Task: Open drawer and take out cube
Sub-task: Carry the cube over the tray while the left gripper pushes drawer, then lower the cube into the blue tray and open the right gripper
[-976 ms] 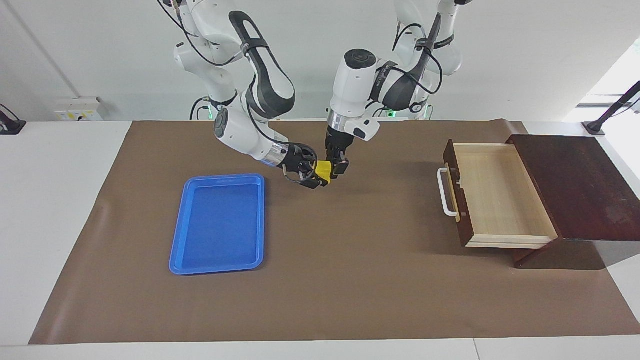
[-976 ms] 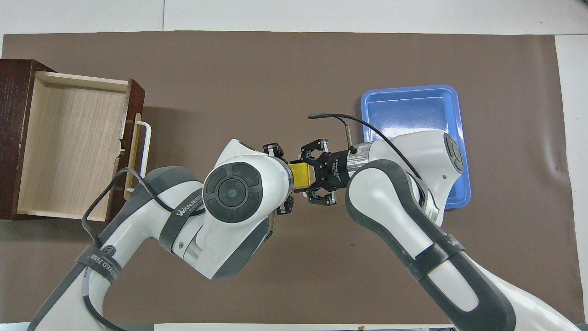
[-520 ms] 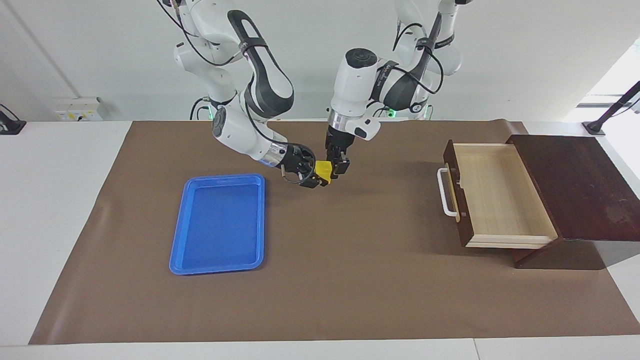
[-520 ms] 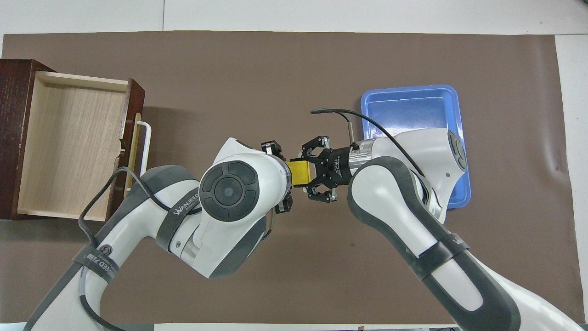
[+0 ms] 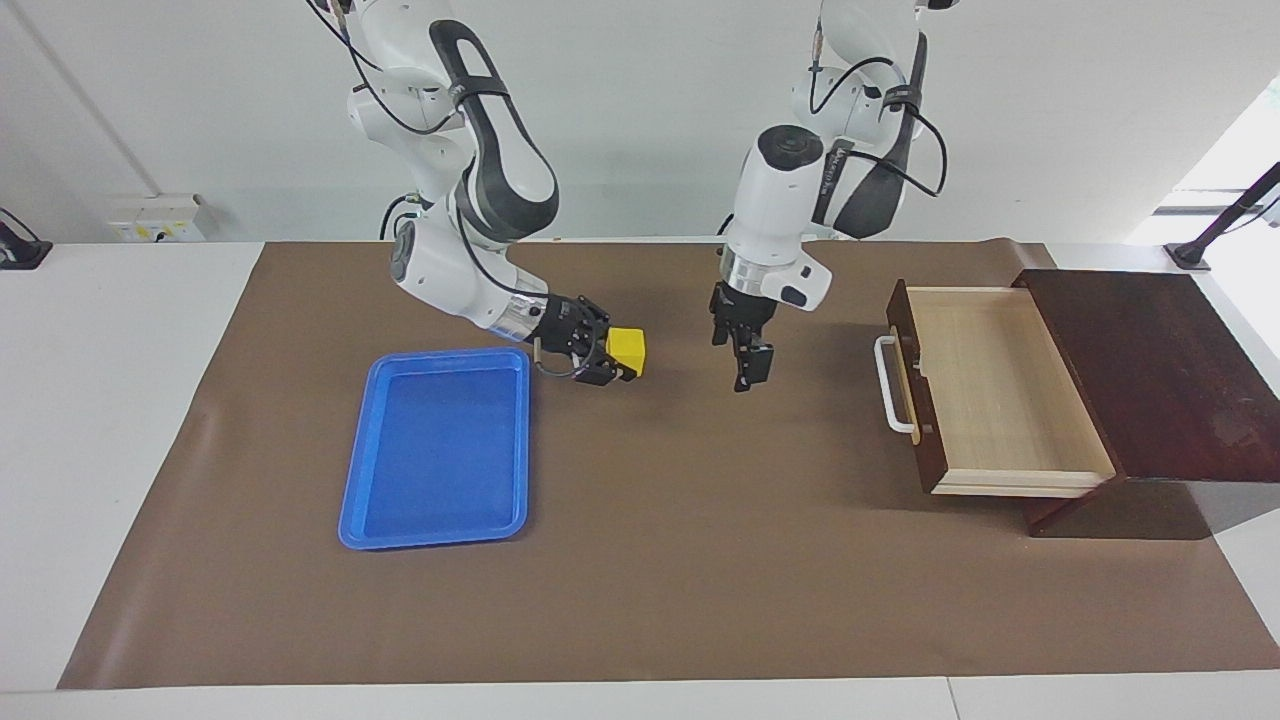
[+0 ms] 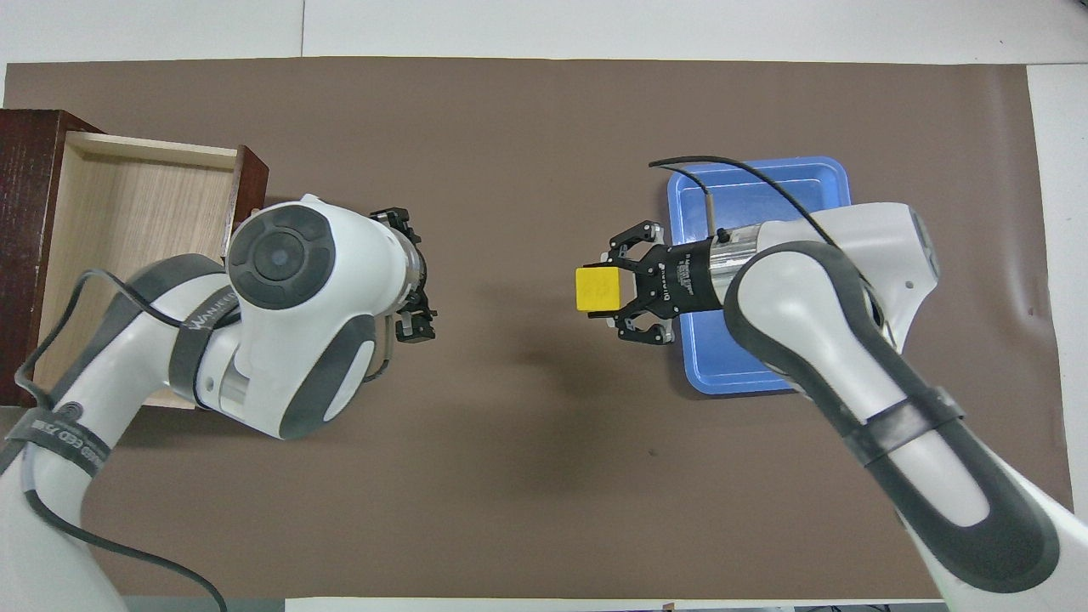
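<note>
The yellow cube (image 5: 627,350) is held above the brown mat by my right gripper (image 5: 618,356), which is shut on it beside the blue tray's edge nearest the drawer. It also shows in the overhead view (image 6: 597,289), with the right gripper (image 6: 614,291) around it. My left gripper (image 5: 748,365) is open and empty over the mat between the cube and the drawer, and shows in the overhead view too (image 6: 415,280). The drawer (image 5: 1000,380) stands pulled out of its dark wooden box (image 5: 1150,370). Its pale interior (image 6: 136,263) is empty. Its white handle (image 5: 893,385) faces the grippers.
A blue tray (image 5: 440,445) lies empty on the mat toward the right arm's end, and the right arm partly covers it in the overhead view (image 6: 765,187). The brown mat (image 5: 700,560) covers most of the white table.
My left gripper let go of the cube and moved away toward the drawer. My right gripper took the cube and drew back a little toward the blue tray.
</note>
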`<state>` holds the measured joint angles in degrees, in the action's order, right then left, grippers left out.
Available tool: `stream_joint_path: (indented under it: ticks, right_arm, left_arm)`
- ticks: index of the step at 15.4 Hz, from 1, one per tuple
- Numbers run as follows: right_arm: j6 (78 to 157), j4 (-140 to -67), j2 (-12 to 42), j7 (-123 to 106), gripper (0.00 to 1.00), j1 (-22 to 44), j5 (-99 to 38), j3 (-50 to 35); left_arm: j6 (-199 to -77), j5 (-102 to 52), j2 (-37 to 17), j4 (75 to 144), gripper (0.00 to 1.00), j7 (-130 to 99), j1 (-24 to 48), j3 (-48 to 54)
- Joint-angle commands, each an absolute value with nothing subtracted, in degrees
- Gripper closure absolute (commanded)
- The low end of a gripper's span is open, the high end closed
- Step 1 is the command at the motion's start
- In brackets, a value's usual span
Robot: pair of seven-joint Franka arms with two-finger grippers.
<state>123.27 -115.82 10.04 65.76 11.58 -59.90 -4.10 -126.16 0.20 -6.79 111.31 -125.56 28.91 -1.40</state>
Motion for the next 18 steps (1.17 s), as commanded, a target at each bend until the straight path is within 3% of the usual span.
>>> stream_joint_path:
  ticks: [1,9,18]
  right_arm:
    - [116.30,-116.10,9.23,61.71,1.00,4.07,-59.86,-4.22]
    - [113.03,-123.48,10.10,48.01,1.00,-9.04,-53.53,-4.22]
    - [116.01,-127.35,13.18,43.16,1.00,-8.61,-53.61,-4.31]
  left_arm:
    - [-124.02,1.84,-5.98,112.41,0.00,-117.45,21.56,-0.97]
    - [-122.78,12.04,-6.15,112.24,0.00,-103.48,9.07,-0.88]
    - [-125.24,12.13,-6.59,112.33,0.00,-85.44,-2.46,-0.79]
